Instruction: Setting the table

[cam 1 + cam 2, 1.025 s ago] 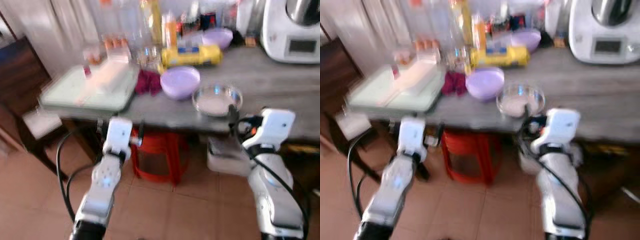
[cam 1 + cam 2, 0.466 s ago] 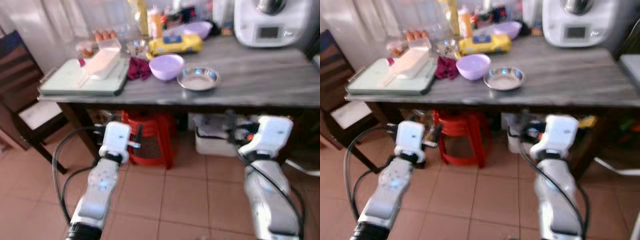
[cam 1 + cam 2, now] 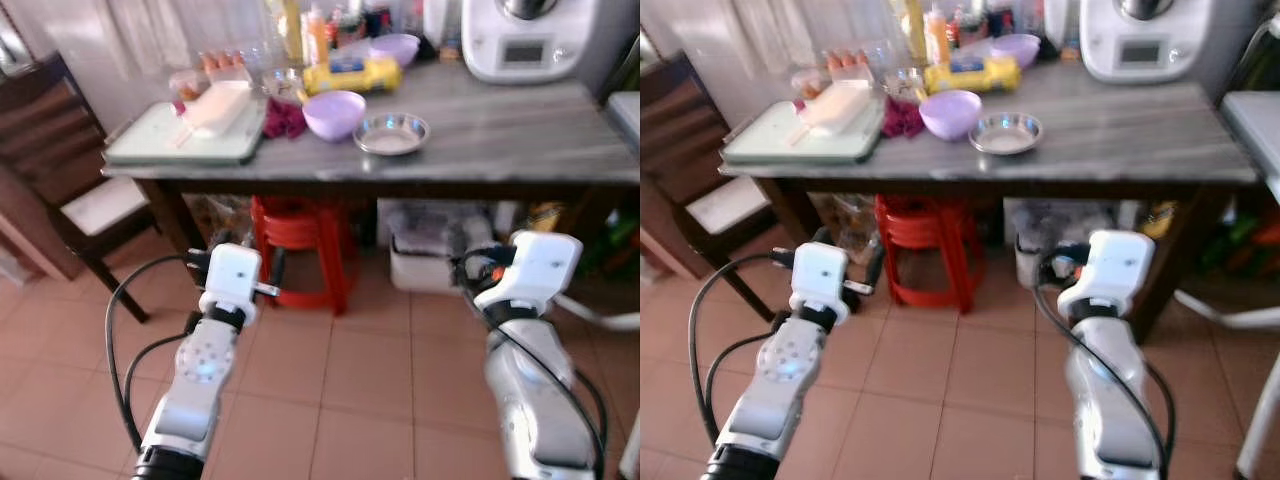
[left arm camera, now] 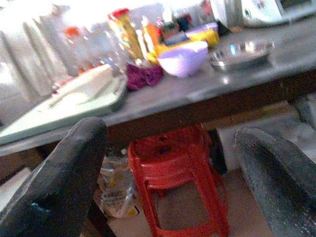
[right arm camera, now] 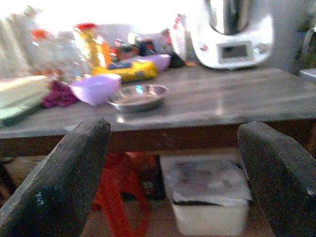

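Here, largest to smallest:
- Worktop (image 3: 520, 130): grey slab, now farther from the camera than a second ago; the robot has backed away, so any pick-up first needs a fresh approach.
- Green tray (image 3: 170, 135): at the worktop's left end.
- Purple bowl (image 3: 334, 112) and steel dish (image 3: 392, 132): side by side near mid-worktop, untouched.
- Left gripper (image 4: 173, 182): fingers spread apart, empty, a little above worktop height, in front of the table.
- Right gripper (image 5: 173, 168): fingers likewise spread, empty, in front of the worktop edge and a little above it.
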`<state>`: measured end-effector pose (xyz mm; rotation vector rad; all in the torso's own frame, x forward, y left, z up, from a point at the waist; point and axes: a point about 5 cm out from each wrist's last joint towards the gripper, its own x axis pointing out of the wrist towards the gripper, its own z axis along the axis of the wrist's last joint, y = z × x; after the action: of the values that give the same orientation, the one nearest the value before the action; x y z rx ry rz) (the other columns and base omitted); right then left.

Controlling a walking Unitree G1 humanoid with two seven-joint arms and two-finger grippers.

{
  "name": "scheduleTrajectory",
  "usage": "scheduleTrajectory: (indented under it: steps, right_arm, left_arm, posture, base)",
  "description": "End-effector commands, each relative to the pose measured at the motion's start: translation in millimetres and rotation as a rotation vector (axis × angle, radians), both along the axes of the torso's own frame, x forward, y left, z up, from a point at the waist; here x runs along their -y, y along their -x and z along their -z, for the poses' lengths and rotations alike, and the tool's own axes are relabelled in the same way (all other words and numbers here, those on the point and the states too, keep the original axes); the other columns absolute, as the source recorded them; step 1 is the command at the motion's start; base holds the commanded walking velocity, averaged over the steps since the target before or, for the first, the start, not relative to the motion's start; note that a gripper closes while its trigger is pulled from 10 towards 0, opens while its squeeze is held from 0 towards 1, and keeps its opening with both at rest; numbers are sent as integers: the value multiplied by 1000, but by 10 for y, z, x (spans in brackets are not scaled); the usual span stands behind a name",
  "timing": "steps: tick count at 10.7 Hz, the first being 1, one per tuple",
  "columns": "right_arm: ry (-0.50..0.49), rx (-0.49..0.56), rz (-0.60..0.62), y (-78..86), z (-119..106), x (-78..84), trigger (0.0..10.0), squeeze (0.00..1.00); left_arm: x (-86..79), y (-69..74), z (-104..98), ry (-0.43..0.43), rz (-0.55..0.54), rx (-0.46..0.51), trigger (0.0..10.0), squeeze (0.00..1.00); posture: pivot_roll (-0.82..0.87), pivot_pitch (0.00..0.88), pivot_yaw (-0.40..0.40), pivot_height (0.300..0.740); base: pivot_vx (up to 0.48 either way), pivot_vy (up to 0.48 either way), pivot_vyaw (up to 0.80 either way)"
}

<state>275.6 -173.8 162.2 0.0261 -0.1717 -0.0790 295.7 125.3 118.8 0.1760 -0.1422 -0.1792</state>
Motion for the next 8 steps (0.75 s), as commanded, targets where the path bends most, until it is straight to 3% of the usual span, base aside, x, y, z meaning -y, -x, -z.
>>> scheduleTrajectory:
  steps: [1, 5, 8]
  right_arm:
    - [4, 1, -6, -12, -6, 0, 10000, 0]
    - [14, 0, -5, -15, -7, 9, 10000, 0]
    - [12, -3, 3, -13, -3, 20, 10000, 0]
  left_arm:
    - [9, 7, -14, 8, 17, 5, 10000, 0]
    - [68, 30, -17, 24, 74, 6, 10000, 0]
    - [84, 28, -18, 32, 93, 4, 10000, 0]
  posture:
    - [-142, 62, 118, 740]
    - [-146, 66, 117, 740]
    - [-149, 65, 120, 740]
  base:
    - [0, 0, 0]
    - [0, 0, 0]
    - [0, -265, 0]
